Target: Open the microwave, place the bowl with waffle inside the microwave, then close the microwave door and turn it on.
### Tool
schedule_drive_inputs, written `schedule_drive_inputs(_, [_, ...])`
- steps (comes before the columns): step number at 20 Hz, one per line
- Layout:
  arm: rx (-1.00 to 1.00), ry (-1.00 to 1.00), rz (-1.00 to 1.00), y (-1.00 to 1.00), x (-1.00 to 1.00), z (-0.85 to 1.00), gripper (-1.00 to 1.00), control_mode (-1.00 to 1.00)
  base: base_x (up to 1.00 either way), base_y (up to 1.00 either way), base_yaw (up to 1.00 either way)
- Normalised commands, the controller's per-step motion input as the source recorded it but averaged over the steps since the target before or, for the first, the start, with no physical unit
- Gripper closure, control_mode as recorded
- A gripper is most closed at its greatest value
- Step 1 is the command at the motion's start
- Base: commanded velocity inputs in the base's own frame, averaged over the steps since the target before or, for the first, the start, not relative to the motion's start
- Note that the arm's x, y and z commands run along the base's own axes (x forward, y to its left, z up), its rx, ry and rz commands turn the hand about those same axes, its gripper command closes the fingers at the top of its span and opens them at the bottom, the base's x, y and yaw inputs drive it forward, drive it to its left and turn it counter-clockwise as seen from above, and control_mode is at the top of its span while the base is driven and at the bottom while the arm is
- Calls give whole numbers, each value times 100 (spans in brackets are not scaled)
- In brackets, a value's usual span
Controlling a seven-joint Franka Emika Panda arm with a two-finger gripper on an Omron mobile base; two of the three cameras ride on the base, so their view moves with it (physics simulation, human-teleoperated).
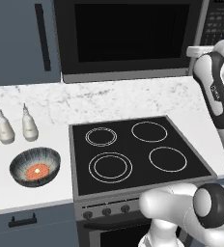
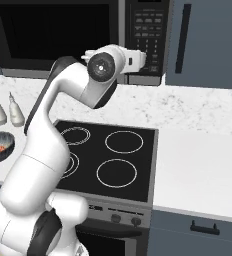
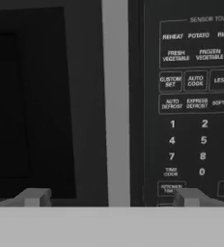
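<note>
In the hand view the gripper [image 3: 109, 198] stands wide open and empty, its tips straddling the grey steel edge of the microwave door [image 3: 115, 96], which runs top to bottom at frame centre with the keypad [image 3: 198, 96] to its right. The microwave [image 1: 128, 38] looks shut, filling the top of the left base view; no handle can be made out. The bowl [image 1: 35, 167] with the waffle [image 1: 37, 171] sits on the counter [image 1: 51, 103] at lower left, well apart from the gripper.
</note>
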Motion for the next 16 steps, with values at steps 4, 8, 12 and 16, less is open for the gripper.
schedule_drive_inputs(4, [0,0,0,-1,38,10,-100,-100,0,0,0])
schedule_drive_inputs(8, [0,0,0,0,47,2,-100,-100,0,0,0])
schedule_drive_inputs(12, [0,3,0,0,45,0,-100,-100,0,0,0])
schedule_drive_inputs(16, [0,0,0,2,15,0,-100,-100,0,0,0])
